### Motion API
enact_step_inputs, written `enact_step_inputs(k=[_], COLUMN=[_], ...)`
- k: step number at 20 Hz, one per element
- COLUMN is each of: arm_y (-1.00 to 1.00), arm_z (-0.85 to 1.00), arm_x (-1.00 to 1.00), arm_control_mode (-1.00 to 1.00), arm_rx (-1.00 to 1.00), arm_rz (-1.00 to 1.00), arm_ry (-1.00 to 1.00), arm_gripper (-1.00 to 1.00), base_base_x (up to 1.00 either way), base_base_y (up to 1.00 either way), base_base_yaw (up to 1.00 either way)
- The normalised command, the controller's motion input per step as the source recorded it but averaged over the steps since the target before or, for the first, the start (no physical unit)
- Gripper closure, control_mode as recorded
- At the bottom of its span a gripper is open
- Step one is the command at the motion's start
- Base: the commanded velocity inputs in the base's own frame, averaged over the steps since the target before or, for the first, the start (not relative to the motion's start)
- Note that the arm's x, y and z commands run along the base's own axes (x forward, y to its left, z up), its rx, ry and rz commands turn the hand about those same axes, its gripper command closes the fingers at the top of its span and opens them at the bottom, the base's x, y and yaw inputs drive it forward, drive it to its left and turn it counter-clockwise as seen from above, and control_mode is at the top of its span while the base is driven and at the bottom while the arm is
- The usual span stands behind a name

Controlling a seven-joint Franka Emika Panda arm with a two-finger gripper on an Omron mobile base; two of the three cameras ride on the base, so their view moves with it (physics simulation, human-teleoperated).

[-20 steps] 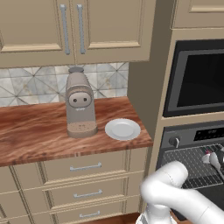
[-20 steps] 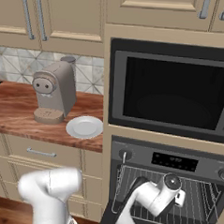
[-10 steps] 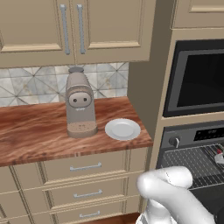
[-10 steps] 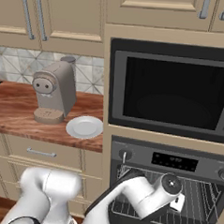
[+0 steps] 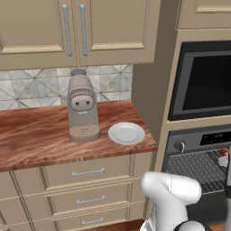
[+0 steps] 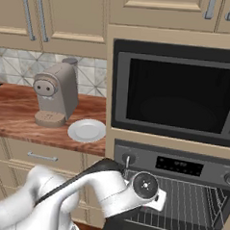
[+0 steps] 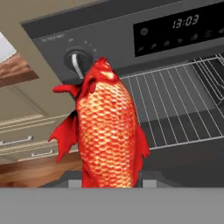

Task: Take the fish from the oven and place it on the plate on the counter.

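A: Half done, roughly. Fish (image 7: 107,131) is off the rack and clamped in the pincer (image 7: 109,181). Hand view has it standing up between the fingertips, head end up, in front of the oven (image 7: 175,87) control panel and knob.

B: Pincer state?

A: Closed on the fish near the tail end, jaws only as wide as the body. Fingertips are mostly hidden behind it, so I can't see the contact itself.

B: Is it clear of the oven?

A: Looks so. Wire rack sits behind it and bare where visible. In the left base view a red speck at the right edge, level with the rack, would be the fish (image 5: 223,152); too small to be sure.

B: What's left?

A: Carry it left and up, then set it on the plate (image 5: 127,133). Plate is bare, on the table (image 5: 36,135) near its right end, just beside the coffee machine (image 5: 82,107).

B: Surface and room?

A: Reddish wood-grain table over beige drawers (image 5: 88,172), tile backsplash, beige wall cabinets (image 5: 74,29) above. Black glass-fronted appliance (image 6: 178,94) sits built in above the oven. My read: the table's right corner and the coffee machine are the things to clear on the way.
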Motion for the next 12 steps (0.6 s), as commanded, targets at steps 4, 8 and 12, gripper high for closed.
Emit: enact_step_inputs(k=[4,8,12], arm_y=[1.00,1.00,1.00], arm_z=[0.90,0.91,0.78], arm_x=[-0.19,-0.22,-0.25], arm_control_mode=[-1.00,-1.00,-1.00], arm_rx=[-0.05,-0.05,-0.05], arm_rz=[0.04,0.02,0.00], arm_ry=[-0.08,-0.06,-0.04], arm_gripper=[1.00,1.00,1.00], base_base_x=[0.00,0.00,0.00], base_base_y=[0.00,0.00,0.00], base_base_yaw=[0.00,0.00,0.00])
